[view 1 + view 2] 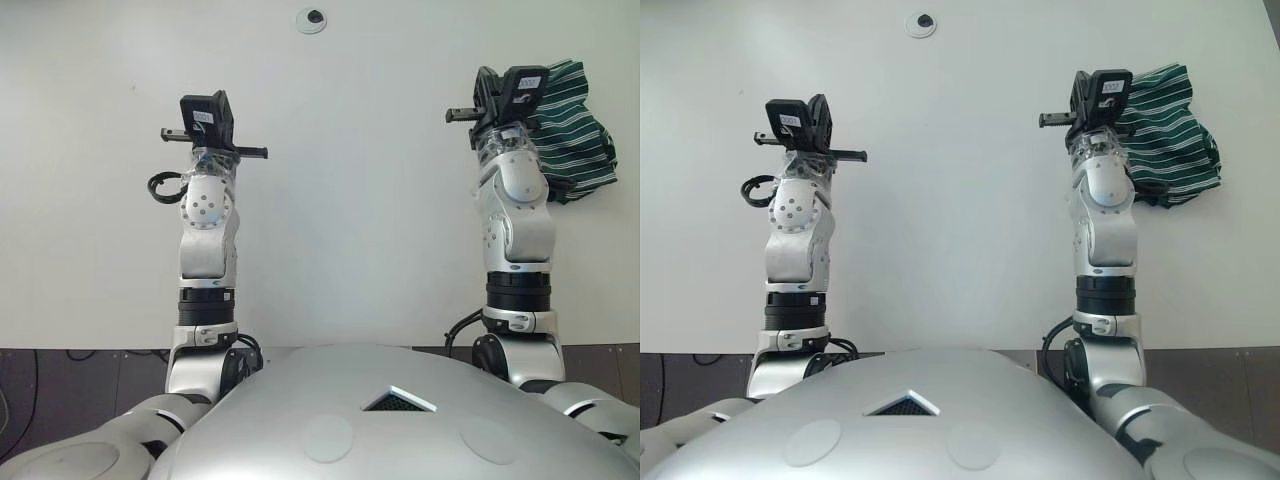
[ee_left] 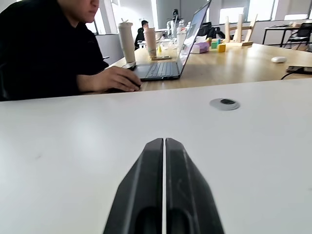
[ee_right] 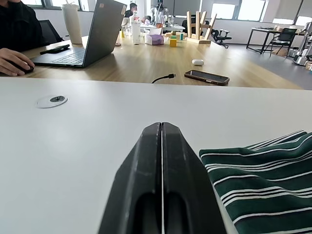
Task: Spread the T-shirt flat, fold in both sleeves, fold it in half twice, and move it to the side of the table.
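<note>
Both closed, empty: left pincer (image 2: 164,146), right pincer (image 3: 161,127) | T-shirt (image 1: 575,140) folded just beside right pincer | we judge placement done; next, withdraw.

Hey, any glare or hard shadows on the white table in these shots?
Left wrist view: a soft sheen on the white table ahead of the shut left tool, no harsh glare. Right wrist view: bright windows far behind, yet the green striped cloth T-shirt beside the right tool is evenly lit. Left eye view: flat light, no hard shadows.
</note>
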